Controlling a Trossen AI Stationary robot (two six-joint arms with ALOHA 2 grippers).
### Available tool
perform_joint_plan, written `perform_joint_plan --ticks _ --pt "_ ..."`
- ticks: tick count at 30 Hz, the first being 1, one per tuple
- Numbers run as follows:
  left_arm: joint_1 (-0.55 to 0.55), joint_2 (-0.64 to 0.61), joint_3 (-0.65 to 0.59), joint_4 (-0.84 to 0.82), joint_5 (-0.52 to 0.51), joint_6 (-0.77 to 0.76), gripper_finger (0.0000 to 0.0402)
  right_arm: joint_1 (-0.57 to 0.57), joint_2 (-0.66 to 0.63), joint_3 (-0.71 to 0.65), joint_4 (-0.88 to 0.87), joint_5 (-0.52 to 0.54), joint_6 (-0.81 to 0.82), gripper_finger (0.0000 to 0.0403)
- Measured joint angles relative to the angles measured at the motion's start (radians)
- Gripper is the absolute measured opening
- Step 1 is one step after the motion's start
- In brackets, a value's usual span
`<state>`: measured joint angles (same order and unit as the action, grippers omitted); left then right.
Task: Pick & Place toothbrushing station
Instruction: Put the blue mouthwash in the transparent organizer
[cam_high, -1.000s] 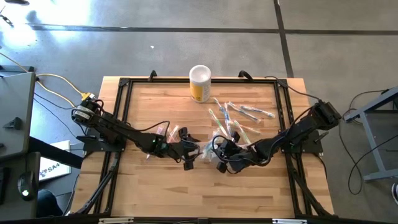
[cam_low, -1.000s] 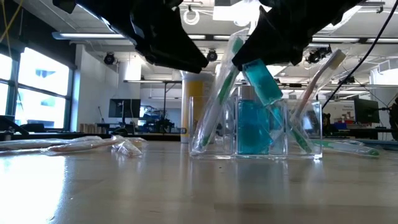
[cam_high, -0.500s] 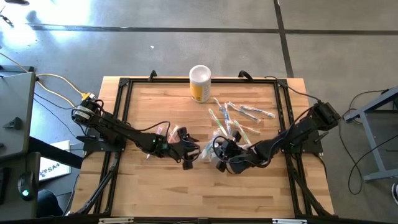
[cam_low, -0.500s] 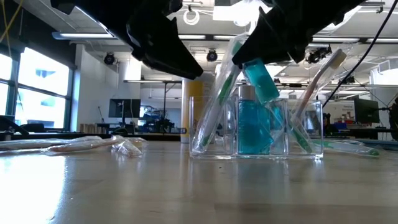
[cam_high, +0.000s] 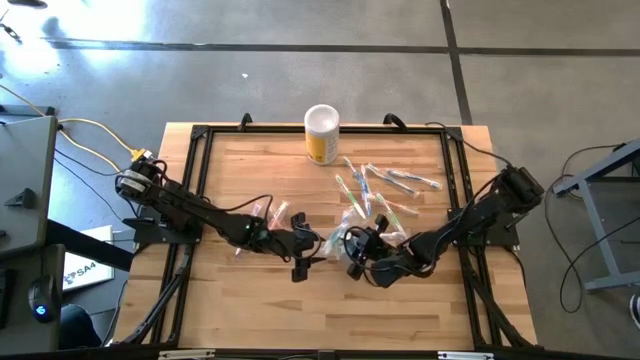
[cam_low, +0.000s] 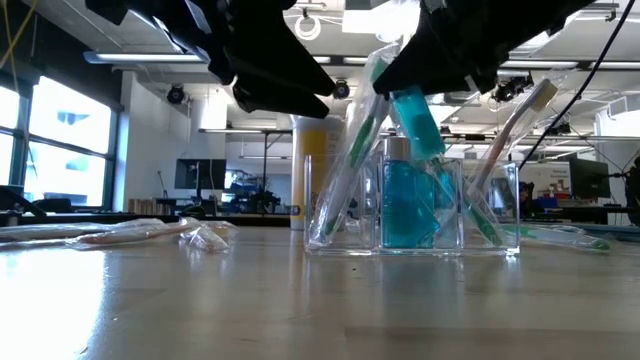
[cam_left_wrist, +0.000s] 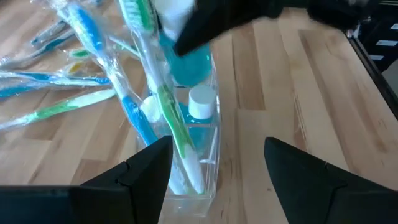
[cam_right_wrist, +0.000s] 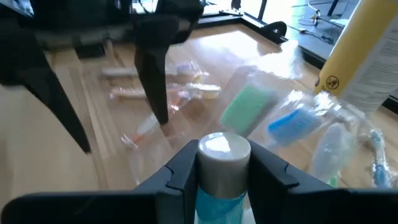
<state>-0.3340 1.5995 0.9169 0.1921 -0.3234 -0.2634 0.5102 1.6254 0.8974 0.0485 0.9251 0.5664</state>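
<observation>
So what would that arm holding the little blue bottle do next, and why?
Probably lower it. The right gripper is shut on a teal mouthwash bottle, which hangs tilted above the clear holder and only partly inside. The left gripper stands open above and to the left of the holder, seemingly ready to steady it.

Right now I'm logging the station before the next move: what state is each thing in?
Right gripper: shut on mouthwash bottle, tilted above the holder.
Left gripper: open, at the holder, holding nothing.
Clear holder: upright, holding toothbrushes and a second bottle.
Wrapped toothbrushes: lying loose on the table.
Yellow canister: upright, lid on.
</observation>
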Motion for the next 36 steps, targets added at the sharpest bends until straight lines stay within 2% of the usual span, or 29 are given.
perform_joint_plan --ticks 8,17,26,36 --pt "0.0 0.015 -0.001 -0.002 -0.001 -0.01 0.0248 0.006 0.057 -0.001 0.064 0.019 -0.011 0.0095" --pt "0.003 0.13 -0.002 0.072 -0.015 -0.022 0.0248 0.043 0.059 -0.001 0.078 0.056 0.022 0.0095" --pt "0.02 0.133 -0.002 0.081 -0.007 -0.023 0.0248 0.053 0.066 0.0 -0.017 0.071 0.132 0.0095" --pt "0.02 0.133 -0.002 0.087 0.001 -0.03 0.0248 0.053 0.147 0.0 0.001 0.056 0.194 0.0095"
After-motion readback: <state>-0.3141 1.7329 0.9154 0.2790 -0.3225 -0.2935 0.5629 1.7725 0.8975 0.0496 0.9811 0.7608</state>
